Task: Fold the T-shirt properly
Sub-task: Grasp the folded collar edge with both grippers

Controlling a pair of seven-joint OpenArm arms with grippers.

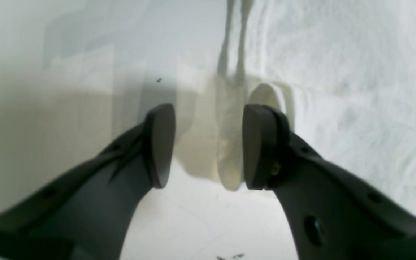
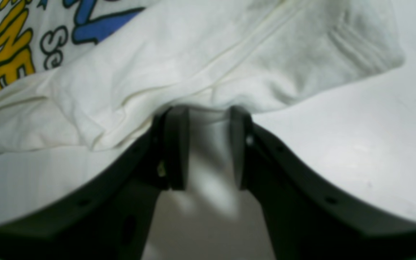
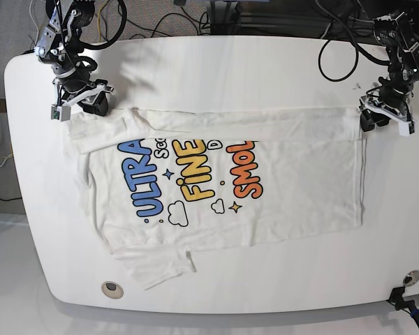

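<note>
White rounded-corner table (image 3: 265,289) fills the frame, near edge lowest; white printed cotton T-shirt (image 3: 300,181) lies at centre, top strip folded over; black left gripper (image 1: 209,146), upper right, spread; black right gripper (image 2: 209,148), upper left, narrowly parted.

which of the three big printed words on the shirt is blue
"ULTRA", the one at the base view's left; "FINE" is yellow, "SMOL" orange

Bare tabletop (image 3: 216,73) is lying open between my two hands, beyond the shirt (image 3: 300,185), and more is running along its near side. Dark cables (image 3: 339,59) are looping above the far edge, hanging in the way there.
</note>
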